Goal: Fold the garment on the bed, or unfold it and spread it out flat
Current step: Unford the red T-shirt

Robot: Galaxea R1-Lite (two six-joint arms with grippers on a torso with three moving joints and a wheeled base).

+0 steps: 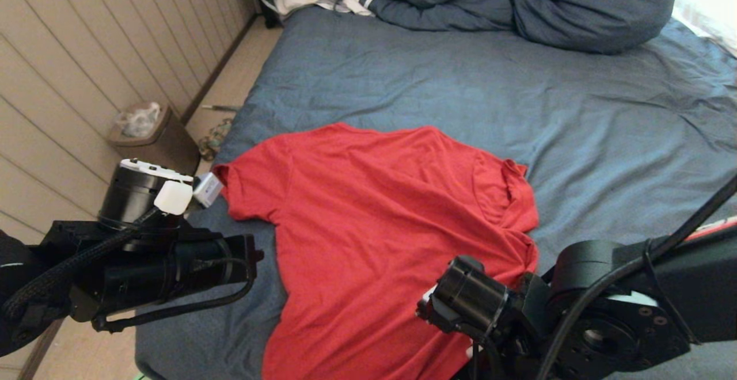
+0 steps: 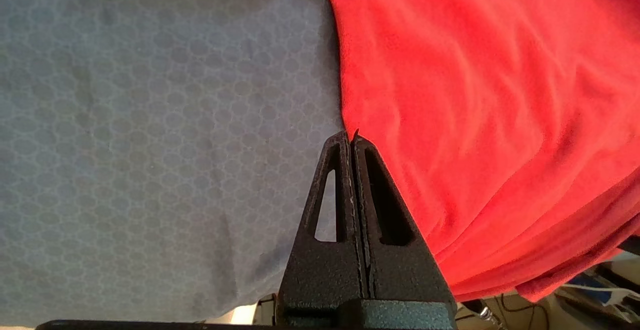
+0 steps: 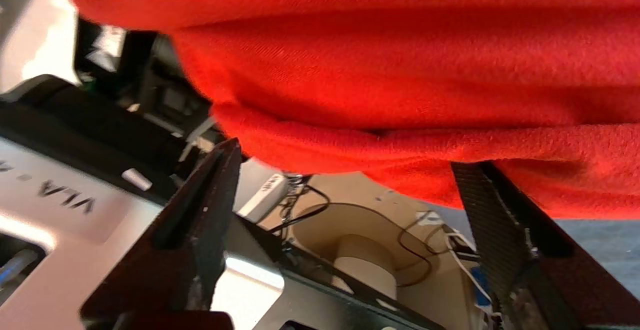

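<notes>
Head view: both black arms low in foreground, left at bed's near-left edge, right over shirt's near-right part. Red garment (image 1: 380, 219) spread plain side up on near half of slate-blue bed (image 1: 576, 115), one sleeve toward left edge, the other bunched at right. Dark-blue duvet (image 1: 518, 0) heaped at far end, panelled wall (image 1: 86, 52) and brown bin (image 1: 152, 138) on left floor.

Left wrist: left end effector (image 2: 350, 137) pressed together, tips at garment's edge over sheet, nothing visibly pinched.

Right wrist: right end effector (image 3: 350, 170) spread wide, holding nothing, just below garment's hanging hem.
</notes>
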